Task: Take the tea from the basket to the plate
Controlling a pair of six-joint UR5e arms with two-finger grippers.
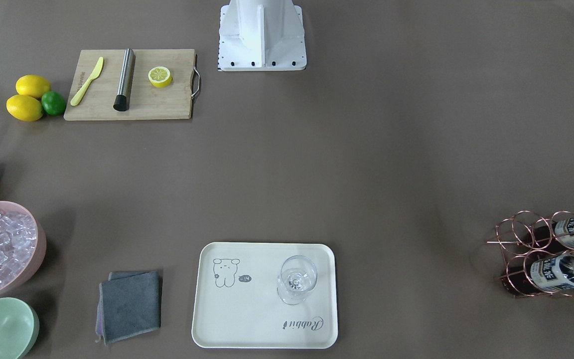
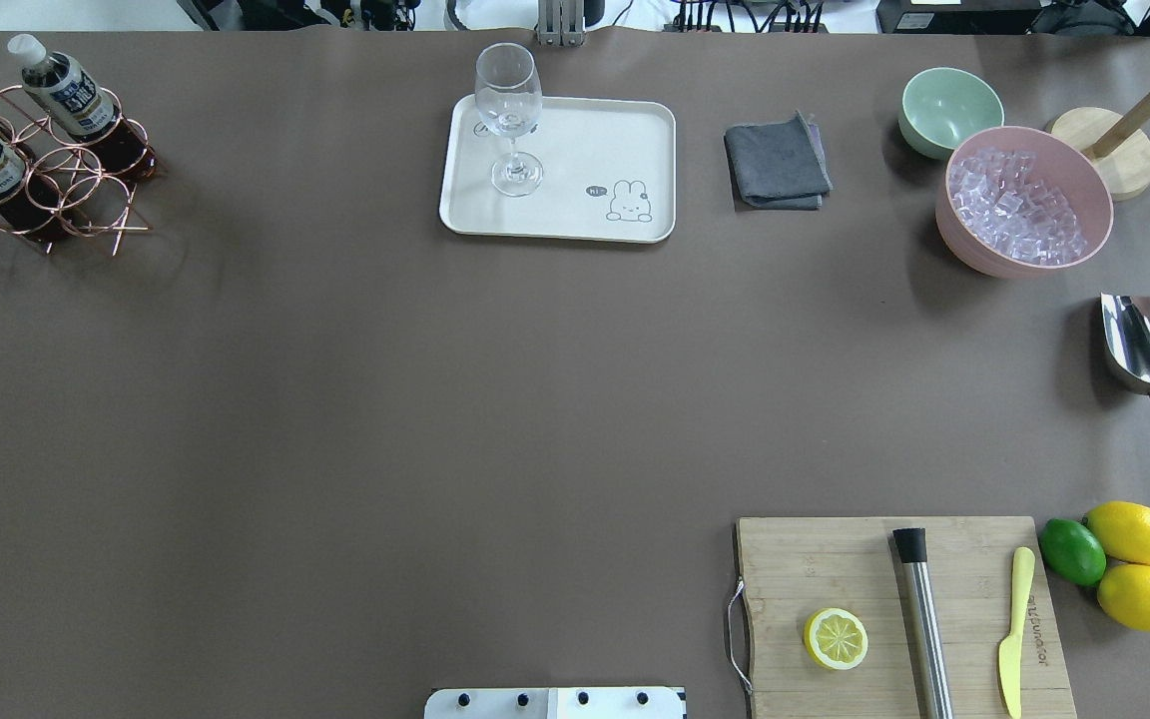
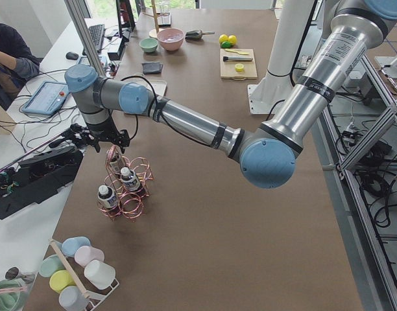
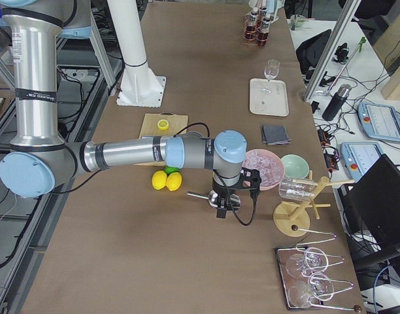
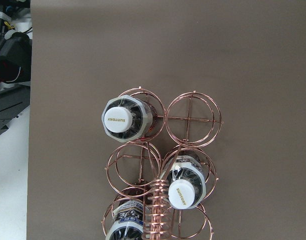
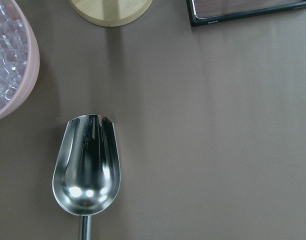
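Brown paper covers the desk (image 2: 335,399), everything else sits on it. The left arm (image 3: 192,123), near in the left side view, reaches out to the desk's end. The right arm (image 4: 128,154), near in the right side view, stretches across to the other end.

The wooden cutting board (image 2: 815,569) is near the robot base on the right-arm side and carries a half lemon, a steel rod and a yellow knife. The plate (image 2: 585,140) is at the far edge, well apart from the basket, with a wine glass (image 2: 510,110) upright on it and no bottle.

The basket (image 5: 193,118) stands at the far left corner. The pink bowl (image 2: 974,255) holds ice, and the steel scoop (image 6: 85,165) lies near it on the desk.

The tea (image 5: 122,120) stands upright in a corner cell of the basket, white cap up. The cell beside it is bare wire. I see two more capped bottles in other cells beside the coiled handle.

The left claw (image 3: 108,144) hangs above the basket's handle. It shows only in that side view, and it is wide open. The right claw (image 4: 221,210) hangs over the scoop; it is wide open too. Neither wrist view shows fingers.
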